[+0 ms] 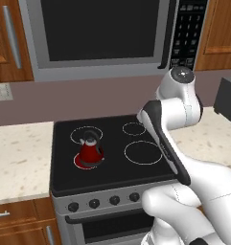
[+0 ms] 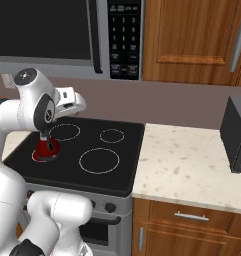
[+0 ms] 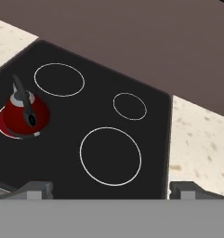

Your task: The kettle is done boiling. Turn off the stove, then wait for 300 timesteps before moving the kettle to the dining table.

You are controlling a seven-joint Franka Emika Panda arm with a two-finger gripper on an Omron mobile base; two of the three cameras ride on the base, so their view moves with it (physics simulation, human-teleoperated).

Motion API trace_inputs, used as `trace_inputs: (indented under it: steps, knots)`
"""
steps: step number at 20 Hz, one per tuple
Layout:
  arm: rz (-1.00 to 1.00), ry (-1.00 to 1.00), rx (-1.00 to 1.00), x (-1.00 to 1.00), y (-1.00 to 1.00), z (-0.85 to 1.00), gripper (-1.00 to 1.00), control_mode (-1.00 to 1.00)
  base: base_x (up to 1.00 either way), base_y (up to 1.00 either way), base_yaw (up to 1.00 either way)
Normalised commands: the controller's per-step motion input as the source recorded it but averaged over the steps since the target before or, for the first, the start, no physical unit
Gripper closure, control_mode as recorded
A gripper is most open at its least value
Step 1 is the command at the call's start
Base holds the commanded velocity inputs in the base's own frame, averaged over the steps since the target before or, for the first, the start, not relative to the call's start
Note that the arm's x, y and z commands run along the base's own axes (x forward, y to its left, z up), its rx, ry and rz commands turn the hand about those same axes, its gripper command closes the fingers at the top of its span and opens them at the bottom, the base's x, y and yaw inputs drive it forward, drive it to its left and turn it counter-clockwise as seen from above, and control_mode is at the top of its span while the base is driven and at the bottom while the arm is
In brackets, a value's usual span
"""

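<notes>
The small red kettle point(image 1: 90, 150) point(image 2: 46, 146) point(image 3: 25, 116) stands upright on the stove's front-left burner, and a red glow shows around its base. The stove point(image 1: 112, 170) point(image 2: 124, 145) point(image 3: 62, 153) is a black glass cooktop with white ring outlines and a row of dark knobs point(image 1: 94, 203) point(image 2: 110, 207) along its steel front. My gripper point(image 3: 112, 189) is open and holds nothing. It hovers above the front of the cooktop, with the kettle off to its left in the hand view. The dining table is out of view.
A steel microwave point(image 1: 98, 33) point(image 2: 42, 30) hangs over the stove. Speckled counters point(image 1: 16, 158) point(image 2: 192, 160) flank the cooktop. A dark boxy appliance point(image 2: 237, 135) point(image 1: 227, 100) sits on the right counter. Wooden cabinets line the wall above and the front below.
</notes>
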Motion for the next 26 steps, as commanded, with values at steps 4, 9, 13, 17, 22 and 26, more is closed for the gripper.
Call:
trace_inputs:
  steps: [4, 9, 13, 17, 22, 26]
  knots:
    - [0.06, 0.0, -0.04, -0.06, 0.2, 0.0, -1.0, -1.0, 0.0, 0.0, 0.0]
    - [0.15, 0.0, -0.16, -0.08, 0.61, 0.0, -1.0, -1.0, 0.0, 0.0, 0.0]
    - [0.14, 0.0, -0.17, -0.08, 0.59, 0.0, -1.0, -1.0, 0.0, 0.0, 0.0]
    - [0.13, 0.0, -0.17, -0.09, 0.54, 0.0, -1.0, -1.0, 0.0, 0.0, 0.0]
    - [0.13, 0.0, -0.15, -0.08, 0.5, 0.0, -1.0, -1.0, 0.0, 0.0, 0.0]
    - [0.14, 0.0, -0.14, -0.05, 0.42, 0.0, -1.0, -1.0, 0.0, 0.0, 0.0]
